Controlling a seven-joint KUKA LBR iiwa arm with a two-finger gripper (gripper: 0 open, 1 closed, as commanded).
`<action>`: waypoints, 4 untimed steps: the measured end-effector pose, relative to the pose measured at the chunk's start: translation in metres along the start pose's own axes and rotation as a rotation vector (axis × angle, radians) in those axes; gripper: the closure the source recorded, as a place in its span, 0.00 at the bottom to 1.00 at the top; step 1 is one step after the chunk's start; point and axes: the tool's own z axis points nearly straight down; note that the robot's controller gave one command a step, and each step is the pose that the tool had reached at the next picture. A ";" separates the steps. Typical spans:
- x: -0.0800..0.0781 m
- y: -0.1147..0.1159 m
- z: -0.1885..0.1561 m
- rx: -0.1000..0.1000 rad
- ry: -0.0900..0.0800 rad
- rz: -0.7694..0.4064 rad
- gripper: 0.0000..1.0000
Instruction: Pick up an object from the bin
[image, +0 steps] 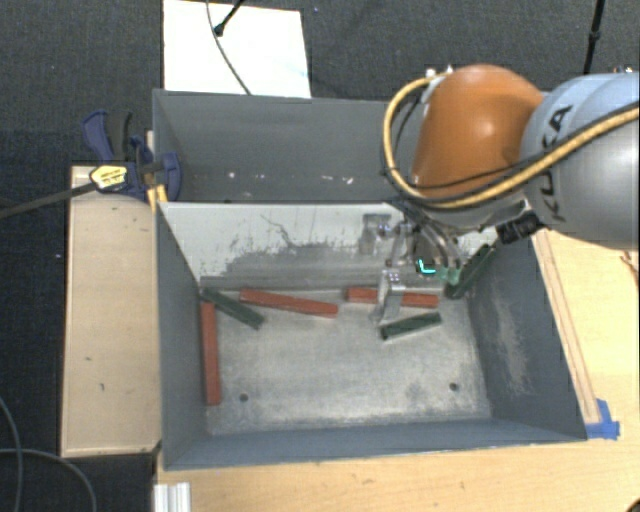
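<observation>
1. Risk: the red stick (360, 294) lies at the foot of the back wall (290, 235), near that wall's right end. A green stick (410, 325) lies just forward of it, farther from the wall. A closing grasp could catch both, or shove the red one against the wall and slip off.
2. The gripper (392, 300) sits low over the red stick, perhaps touching it. I cannot tell whether it is spread or pinched.

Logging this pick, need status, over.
Tool down over red stick, right middle of bin. Dark green stick right beside it, may crowd the grasp.
</observation>
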 end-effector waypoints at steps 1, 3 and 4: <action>0.018 0.055 0.095 -0.001 0.002 0.048 0.00; -0.007 0.033 0.157 -0.001 -0.006 0.100 1.00; -0.008 0.024 0.007 -0.001 -0.016 -0.015 1.00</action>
